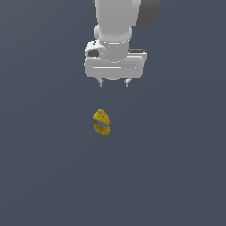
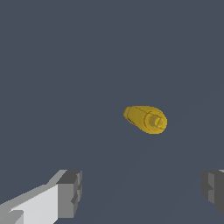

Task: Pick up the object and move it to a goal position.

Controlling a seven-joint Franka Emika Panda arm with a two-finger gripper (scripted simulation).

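The small yellow squeeze bottle point(image 1: 101, 122) with a blue label patch stands on the dark grey floor near the middle of the exterior view, nozzle cap up. In the wrist view the bottle point(image 2: 145, 118) shows from above, cap toward the camera. My gripper point(image 1: 114, 82) hangs above and behind the bottle, well apart from it, a little toward the exterior view's right. Its two fingers stand wide apart and hold nothing. In the wrist view the gripper point(image 2: 142, 190) shows one grey pad point(image 2: 70, 192) and the other pad point(image 2: 213, 189) at the frame's edge.
The plain dark grey floor point(image 1: 176, 167) lies all around the bottle. The white arm point(image 1: 114, 26) rises out of the exterior view's upper edge. No goal marker shows.
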